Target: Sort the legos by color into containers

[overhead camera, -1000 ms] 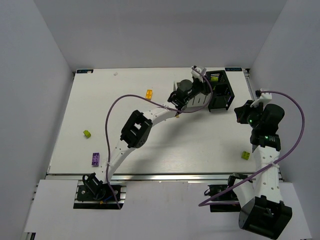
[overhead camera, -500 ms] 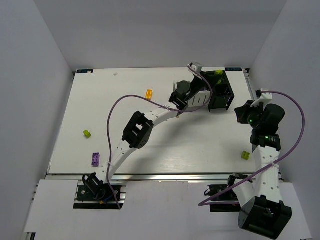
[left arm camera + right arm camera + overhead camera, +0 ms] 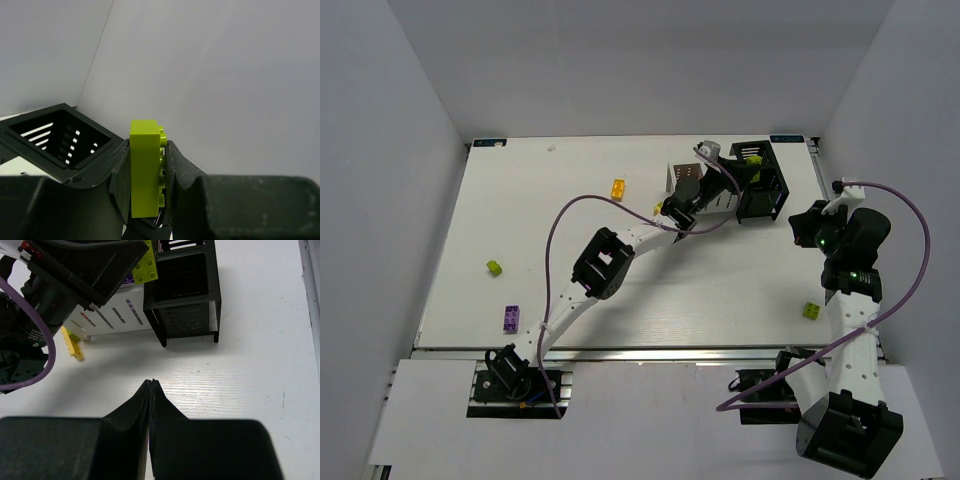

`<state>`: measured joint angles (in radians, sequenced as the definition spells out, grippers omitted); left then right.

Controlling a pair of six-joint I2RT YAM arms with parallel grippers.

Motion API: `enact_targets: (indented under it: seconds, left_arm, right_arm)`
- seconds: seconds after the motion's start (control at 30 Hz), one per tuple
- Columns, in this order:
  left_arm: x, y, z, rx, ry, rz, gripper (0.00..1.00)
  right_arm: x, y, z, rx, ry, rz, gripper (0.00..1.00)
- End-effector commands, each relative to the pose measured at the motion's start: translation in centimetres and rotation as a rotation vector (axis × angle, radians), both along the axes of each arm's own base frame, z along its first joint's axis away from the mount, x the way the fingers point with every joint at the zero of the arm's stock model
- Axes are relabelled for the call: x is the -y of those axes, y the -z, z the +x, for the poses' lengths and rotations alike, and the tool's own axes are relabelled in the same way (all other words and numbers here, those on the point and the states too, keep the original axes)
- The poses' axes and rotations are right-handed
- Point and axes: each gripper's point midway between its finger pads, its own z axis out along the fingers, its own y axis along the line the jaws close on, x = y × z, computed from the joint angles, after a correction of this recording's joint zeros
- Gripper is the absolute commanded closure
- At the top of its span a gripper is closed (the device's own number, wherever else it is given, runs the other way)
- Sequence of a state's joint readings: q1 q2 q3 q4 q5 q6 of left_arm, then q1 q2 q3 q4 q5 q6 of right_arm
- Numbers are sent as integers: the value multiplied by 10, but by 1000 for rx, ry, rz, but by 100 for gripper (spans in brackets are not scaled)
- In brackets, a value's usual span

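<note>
Left gripper (image 3: 147, 150): partly closed, clamping a lime brick (image 3: 144, 175) on edge, studs against the right finger.
Left wrist view: bin (image 3: 60, 135) sits at 9 o'clock of the brick and lower, mouth showing.
Right wrist view: held brick hangs at the bin's left rim, next to the box (image 3: 117, 315); yellow brick (image 3: 72, 344) lies just beside the box.
Right gripper (image 3: 151, 386): fingers pressed together, holding nothing, over bare table (image 3: 250, 390).
Top view only: bin at the table's 1 o'clock; orange brick (image 3: 618, 187) at 12; purple brick (image 3: 510, 318) at 8.
</note>
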<state>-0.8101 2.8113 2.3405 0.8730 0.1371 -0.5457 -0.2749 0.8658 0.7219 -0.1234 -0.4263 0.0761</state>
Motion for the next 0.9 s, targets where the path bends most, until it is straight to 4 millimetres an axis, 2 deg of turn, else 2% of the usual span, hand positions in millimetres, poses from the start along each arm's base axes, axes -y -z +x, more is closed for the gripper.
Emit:
enact_targets:
  seconds: [0.0,0.2,0.23,0.27,0.3,0.33,0.37,0.4,0.43,0.47,0.5,0.53,0.57,0.6,0.63,0.67,0.7,0.73,0.77,0.8,0.83,0.87]
  left_arm:
    - [-2,-48,-9,59,3,-81,100]
    - [3,-45,-15,57,20,-78,100]
    - [3,-49,-17,63,26,-81,100]
    - [2,-61,-21,78,38,-91,100]
    - [4,-66,-28,98,71,-80,100]
    - [5,-72,-33,111,92,-65,100]
    - [1,-104,-42,150,106,-66,100]
    - [2,-113,-47,155,124,-35,100]
    - [3,-112,-59,167,177,11,100]
    - [-12,-153,-67,207,177,11,100]
    - [-18,-164,-77,215,194,19,100]
    - [-23,-145,-80,180,221,69,100]
    - [-33,-151,-84,175,224,81,100]
    - [-51,-190,-102,201,225,64,100]
    - [-62,-193,-105,189,220,73,100]
    - [-70,-166,-108,125,232,117,100]
    - [-77,-164,-117,97,250,128,100]
    - [-97,-191,-128,110,246,107,100]
    - [-99,-167,-139,18,297,129,100]
    - [-113,-162,-136,-25,306,134,100]
    - [-127,-178,-148,-30,322,113,100]
    - [-134,-176,-158,-88,366,92,100]
  right_arm:
    - [-1,-8,4,37,-9,5,100]
    - [-1,-7,3,39,-17,5,100]
    - [-5,-6,3,39,-38,7,100]
    - [-8,-5,2,42,-68,-5,100]
    - [-15,-5,1,50,-116,-15,93]
    - [-22,-4,-2,53,-169,-22,80]
    - [-40,-5,-10,74,-301,-23,68]
    - [-49,-3,-16,98,-387,-64,44]
    - [-65,-4,-26,122,-500,-50,33]
    - [-69,-2,-30,138,-549,-70,22]
    - [-74,-3,-34,151,-594,-71,20]
    - [-82,-4,-41,172,-660,-63,18]
    - [-86,-3,-43,180,-693,-64,18]
    - [-87,0,-45,192,-722,-85,18]
    - [-89,0,-46,200,-741,-85,19]
    - [-94,-1,-47,209,-774,-73,20]
    - [-97,-3,-48,218,-793,-69,26]
    - [-100,-8,-48,227,-810,-51,33]
    - [-103,-10,-47,223,-824,-30,46]
    - [-107,-15,-48,230,-845,-6,66]
    - [-112,-24,-52,235,-884,49,73]
    - [-116,-26,-53,230,-913,81,74]
